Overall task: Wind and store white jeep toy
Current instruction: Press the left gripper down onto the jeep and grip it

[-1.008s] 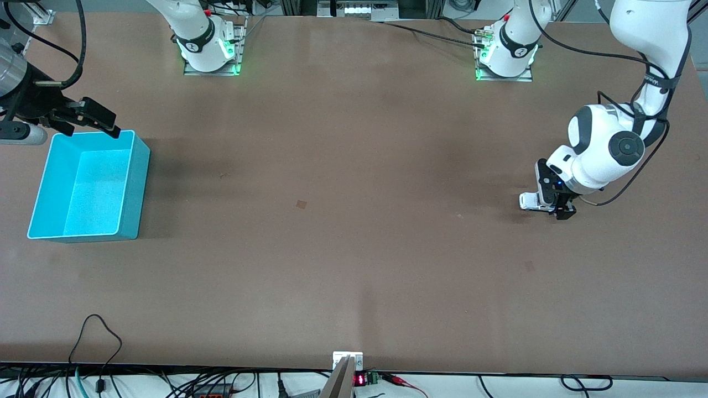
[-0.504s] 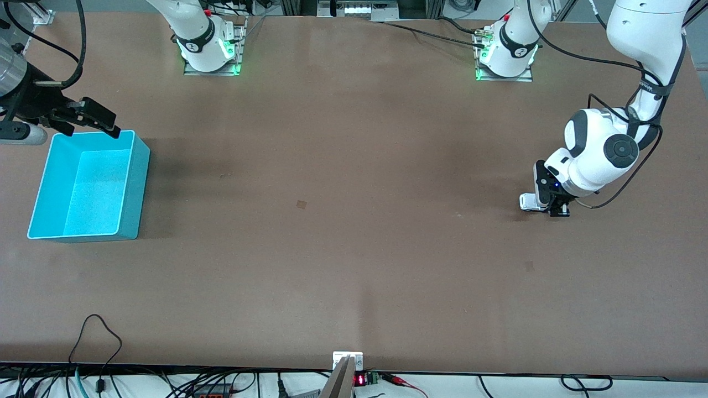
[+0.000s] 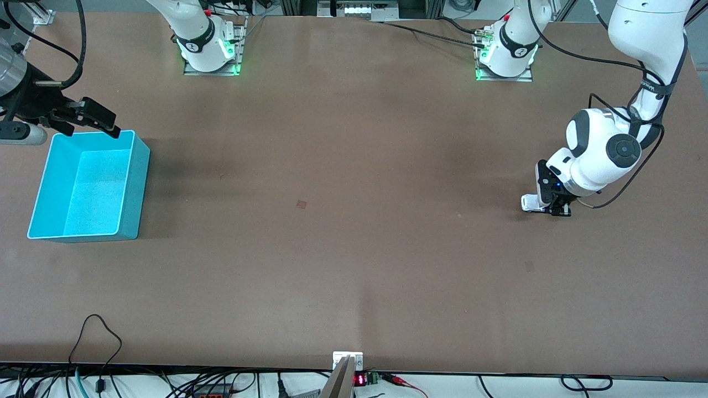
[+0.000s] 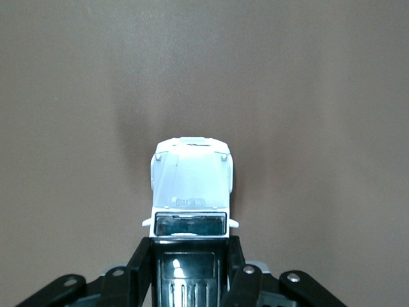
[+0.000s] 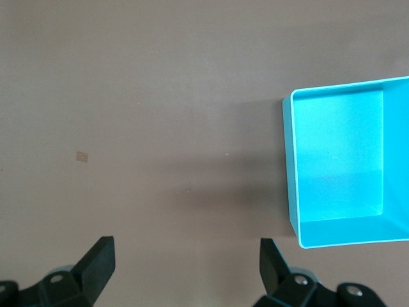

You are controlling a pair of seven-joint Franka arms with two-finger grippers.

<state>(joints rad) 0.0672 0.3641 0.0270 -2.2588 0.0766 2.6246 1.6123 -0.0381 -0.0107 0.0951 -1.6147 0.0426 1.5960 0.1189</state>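
The white jeep toy (image 3: 527,203) (image 4: 190,182), tiny with a black roof, is low at the table surface toward the left arm's end. My left gripper (image 3: 556,209) (image 4: 190,248) is shut on its black-roofed rear half, with one black finger (image 4: 142,256) pressed against each flank and the white hood sticking out ahead. The cyan bin (image 3: 139,182) (image 5: 291,166) stands empty toward the right arm's end. My right gripper (image 3: 100,122) (image 5: 186,256) waits open over the bin's rim nearest the robot bases, nothing between its fingers.
A small tan square mark (image 3: 301,204) (image 5: 82,156) lies on the brown tabletop between bin and toy. Cables (image 3: 99,342) and a small display (image 3: 359,380) run along the table edge nearest the front camera.
My left gripper has gone from open to shut on the jeep, and the left arm shifted slightly. The right arm has not moved.
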